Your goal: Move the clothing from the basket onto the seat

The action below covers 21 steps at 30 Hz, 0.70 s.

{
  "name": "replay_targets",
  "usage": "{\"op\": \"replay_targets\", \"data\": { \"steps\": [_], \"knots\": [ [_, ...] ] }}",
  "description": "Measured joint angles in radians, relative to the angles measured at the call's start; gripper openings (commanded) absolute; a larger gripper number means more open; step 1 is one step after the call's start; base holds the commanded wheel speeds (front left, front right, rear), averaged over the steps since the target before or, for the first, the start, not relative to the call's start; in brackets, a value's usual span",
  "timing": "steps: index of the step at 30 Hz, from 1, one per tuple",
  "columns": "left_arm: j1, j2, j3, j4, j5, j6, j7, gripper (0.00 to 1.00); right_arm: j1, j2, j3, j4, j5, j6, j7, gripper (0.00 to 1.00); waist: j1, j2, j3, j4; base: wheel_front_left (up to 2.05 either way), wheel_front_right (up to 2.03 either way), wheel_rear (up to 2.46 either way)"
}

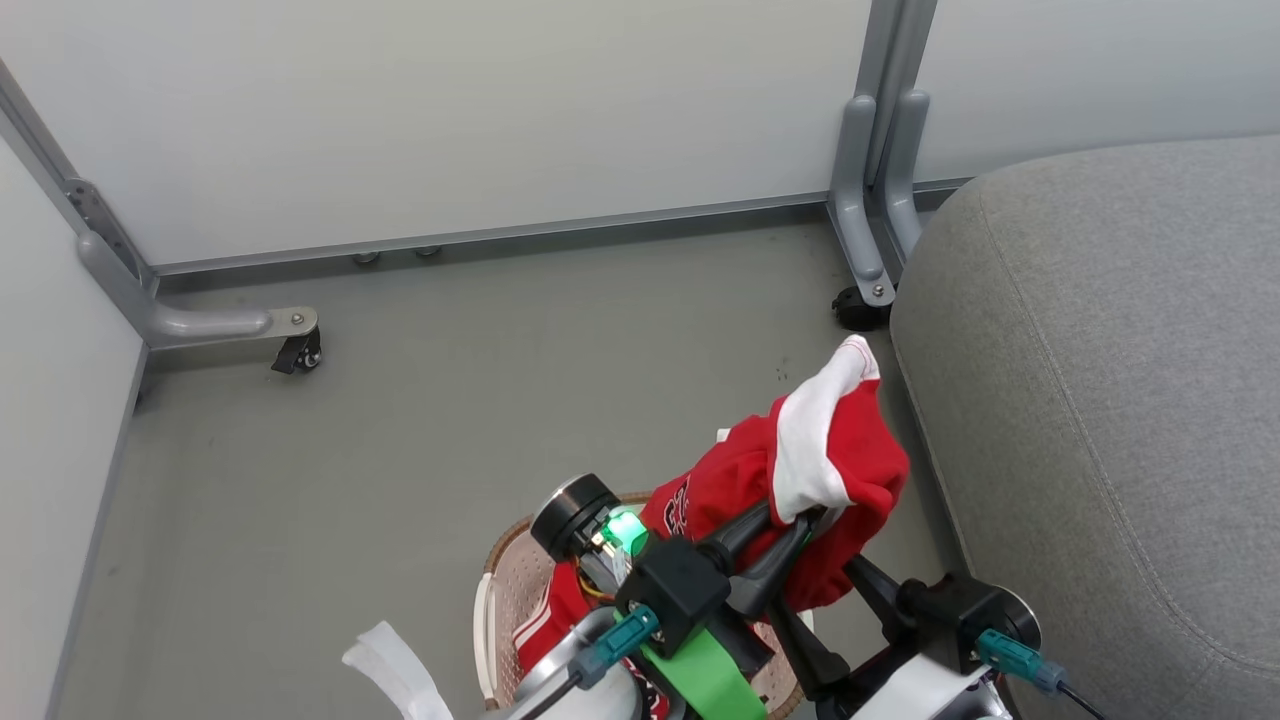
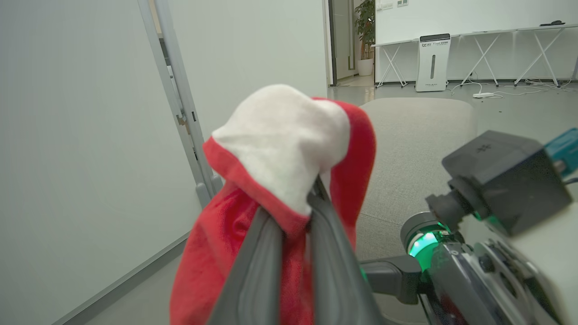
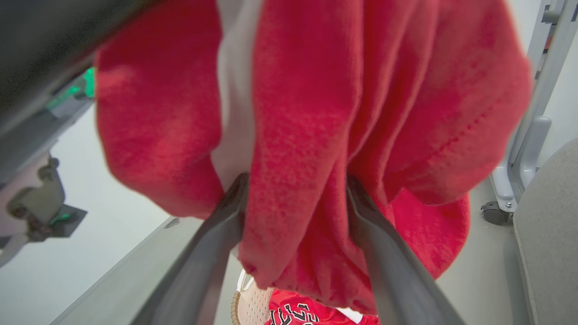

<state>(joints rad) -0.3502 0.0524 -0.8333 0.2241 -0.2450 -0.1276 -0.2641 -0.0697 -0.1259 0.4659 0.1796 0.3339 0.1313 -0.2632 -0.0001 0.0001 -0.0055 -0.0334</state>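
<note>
Two red garments are the objects of the task. The lifted garment (image 1: 850, 470), a soft matte fabric with a white trim band folded over its top, hangs in a bunched drape from the left gripper (image 1: 795, 525). That gripper's dark fingers are pressed together on a fold at the trim. The garment is held clear above the basket (image 1: 497, 580) and just beside the rounded corner of the seat (image 1: 1100, 400), not yet over it. The right gripper (image 3: 295, 189) stands spread wide below, the cloth hanging loose between its fingers, unclamped. The printed garment (image 3: 293, 312), red with black-and-white lettering, lies in the basket, a cream perforated tub with a brown woven-look rim, standing on the grey floor (image 1: 450, 400). The seat is a broad grey cushion of coarse weave with stitched seams. The step in hand appears to be carrying one piece across. The next move calls for a handover to the right gripper, its fingers closing on the cloth as the left ones open. Otherwise the limp fabric may slide off.
</note>
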Motion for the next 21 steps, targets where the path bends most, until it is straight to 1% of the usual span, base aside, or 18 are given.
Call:
{"op": "replay_targets", "data": {
  "steps": [1, 2, 16, 17, 19, 20, 21],
  "knots": [
    [0.0, 0.0, -0.002, 0.0, -0.001, 0.0, 0.0, 0.0, 0.0, -0.001, 0.002, 0.0, 0.001, 0.0, 0.0, 0.35, 0.0, 0.0, -0.001, -0.002, 0.0, 0.0, 0.0],
    [0.0, 0.001, -0.004, 0.001, -0.001, 0.0, 0.0, 0.0, 0.0, -0.002, 0.004, 0.0, 0.002, 0.0, 0.0, 0.0, 0.0, 0.0, -0.001, -0.003, 0.0, 0.0, 0.0],
    [-0.001, 0.008, 0.012, 0.02, -0.008, 0.0, 0.0, 0.0, 0.007, -0.019, 0.026, 0.001, 0.018, 0.0, 0.0, 0.0, 0.0, 0.0, 0.001, -0.009, 0.0, 0.0, 0.0],
    [-0.001, 0.008, 0.015, 0.021, -0.008, 0.0, 0.0, 0.14, 0.008, -0.02, 0.026, 0.001, 0.019, 0.0, 0.0, 0.0, 0.0, 0.0, 0.002, -0.01, 0.0, 0.0, 0.0],
    [0.0, 0.007, 0.018, 0.022, -0.008, 0.0, 0.0, 0.12, 0.008, -0.021, 0.026, 0.0, 0.019, 0.0, 0.0, 0.0, 0.0, 0.0, 0.002, -0.011, 0.0, 0.0, 0.0],
    [0.0, 0.007, 0.019, 0.024, -0.007, 0.0, 0.0, 0.12, 0.009, -0.021, 0.024, 0.0, 0.019, 0.0, 0.0, 0.0, 0.0, 0.0, 0.003, -0.011, 0.0, 0.0, 0.0],
    [0.0, 0.007, 0.02, 0.025, -0.006, 0.0, 0.0, 0.15, 0.009, -0.021, 0.023, -0.001, 0.019, 0.0, 0.0, 0.0, 0.0, 0.0, 0.004, -0.011, 0.0, 0.0, 0.0]
  ]
}}
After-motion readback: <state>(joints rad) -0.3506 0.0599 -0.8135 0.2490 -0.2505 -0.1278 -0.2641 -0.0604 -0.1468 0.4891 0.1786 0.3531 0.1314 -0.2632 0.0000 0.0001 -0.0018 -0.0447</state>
